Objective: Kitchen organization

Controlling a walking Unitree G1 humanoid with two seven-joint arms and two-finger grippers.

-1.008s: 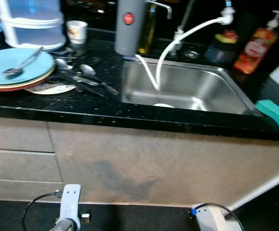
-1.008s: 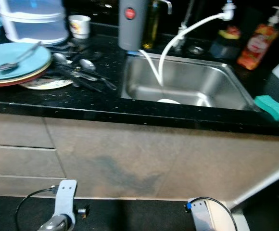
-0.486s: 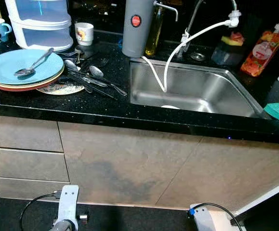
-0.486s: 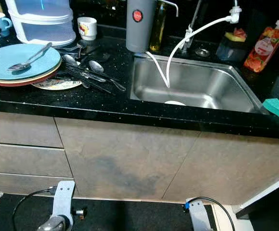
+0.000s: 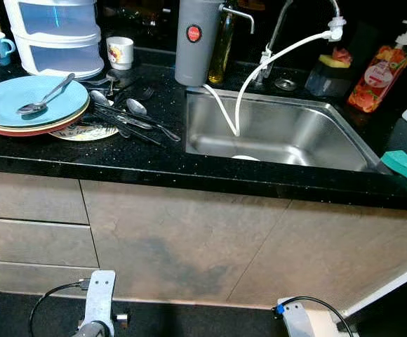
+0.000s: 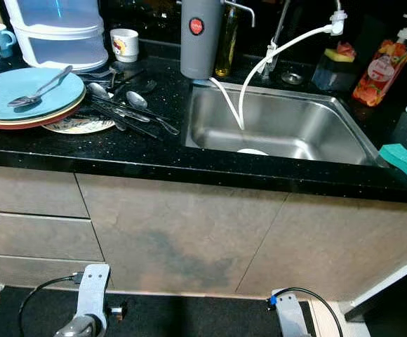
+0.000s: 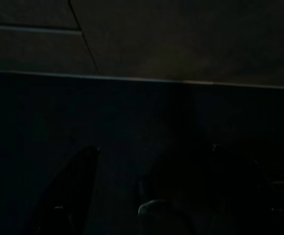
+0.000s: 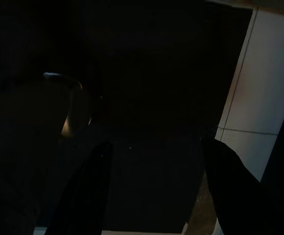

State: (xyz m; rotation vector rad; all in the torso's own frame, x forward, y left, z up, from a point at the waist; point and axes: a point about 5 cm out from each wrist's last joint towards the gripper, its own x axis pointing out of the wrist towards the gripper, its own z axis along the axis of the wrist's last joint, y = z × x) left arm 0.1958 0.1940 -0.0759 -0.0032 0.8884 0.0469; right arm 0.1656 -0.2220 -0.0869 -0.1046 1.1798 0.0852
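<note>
Both grippers, left [image 7: 147, 196] and right [image 8: 154, 191], hang spread and empty below the counter [image 5: 189, 172], well apart from stacked plates [image 5: 31, 102] left of the sink [image 5: 281, 130].

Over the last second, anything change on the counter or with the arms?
Mostly the camera moved: the head view swung and sharpened, so the whole picture shifted. The blue plate keeps its spoon, the cutlery lies beside it, the white hose hangs into the sink, and the green sponge sits at the right edge. Both arms still hang low, moving slightly; left tool and right tool are open, holding nothing.
</note>
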